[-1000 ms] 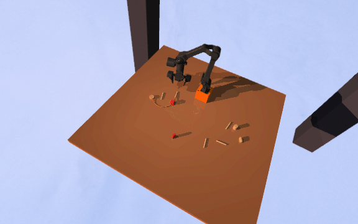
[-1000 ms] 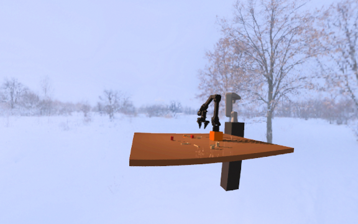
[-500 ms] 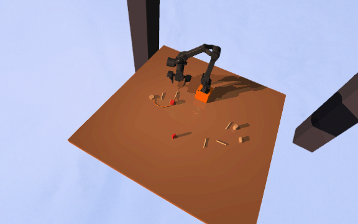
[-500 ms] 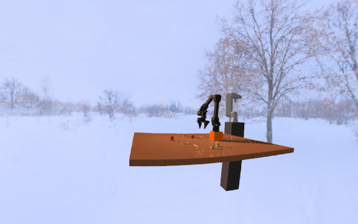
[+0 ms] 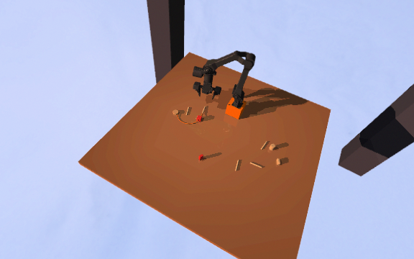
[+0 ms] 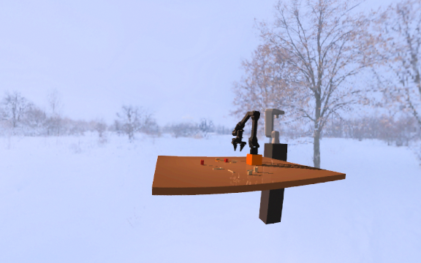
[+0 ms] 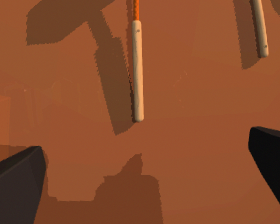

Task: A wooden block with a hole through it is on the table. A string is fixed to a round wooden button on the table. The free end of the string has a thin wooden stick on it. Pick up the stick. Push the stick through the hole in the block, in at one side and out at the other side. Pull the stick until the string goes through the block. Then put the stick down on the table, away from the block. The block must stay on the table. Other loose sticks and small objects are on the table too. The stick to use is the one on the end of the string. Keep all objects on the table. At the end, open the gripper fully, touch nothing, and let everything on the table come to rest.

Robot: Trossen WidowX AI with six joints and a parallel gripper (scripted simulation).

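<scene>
Seen from my remote station, with 12 o'clock at the top of the overhead view, a brown tabletop (image 5: 149,158) (image 6: 188,177) carries the black jointed arm (image 5: 244,77) (image 6: 254,128) on its orange box-shaped base (image 5: 235,111) (image 6: 254,160). My black two-fingered gripper (image 5: 206,96) (image 6: 238,150) (image 7: 149,148) hovers above the tabletop, fingers spread and grasping nothing. Below it, toward 6 o'clock, sits a small red block (image 5: 199,118) (image 6: 226,160); a second red block (image 5: 200,157) (image 6: 202,162) stands well apart at its 6 o'clock. Two pale, chunky pieces lie toward 4 o'clock, near three loose sticks. A round wooden button (image 5: 175,112) (image 6: 217,159) rests between the first block's 9 and 10 o'clock, and an orange string (image 5: 189,124) (image 7: 136,10) curves between them. The thin, pale wooden stick (image 5: 205,111) (image 7: 138,75) on the string's end lies at the block's 1 o'clock; I cannot tell whether the string passes through the hole. Another pale stick (image 5: 188,111) (image 7: 260,30) lies near the button.
</scene>
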